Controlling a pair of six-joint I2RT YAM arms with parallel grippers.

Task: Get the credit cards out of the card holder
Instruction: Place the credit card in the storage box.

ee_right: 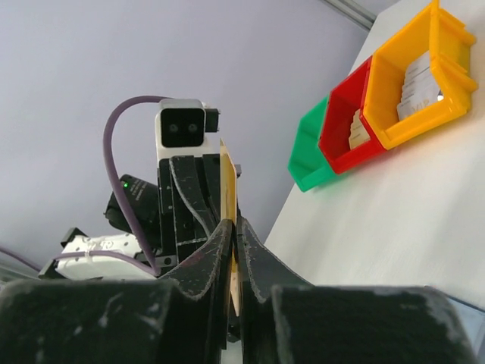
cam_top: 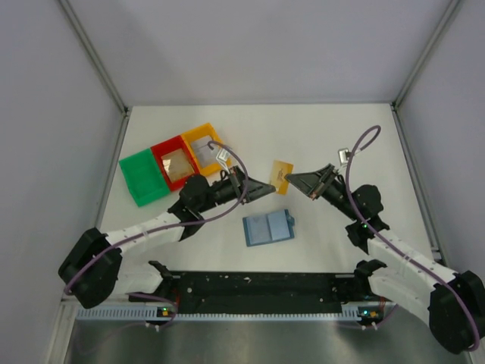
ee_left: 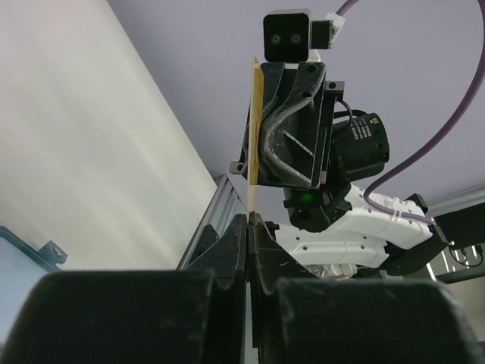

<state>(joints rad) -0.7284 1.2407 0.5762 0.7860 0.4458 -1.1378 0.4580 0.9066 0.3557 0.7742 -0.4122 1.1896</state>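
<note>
Red tray (cam_top: 173, 163), yellow tray (cam_top: 204, 148) hold cards; left gripper (cam_top: 270, 186), right gripper (cam_top: 290, 179) both pinch orange card (cam_top: 282, 174); card holder (cam_top: 267, 228) lower in frame, centre.

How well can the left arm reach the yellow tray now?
Probably yes: the yellow tray lies just beside it with nothing between, but the left gripper and right gripper both pinch the card.
</note>
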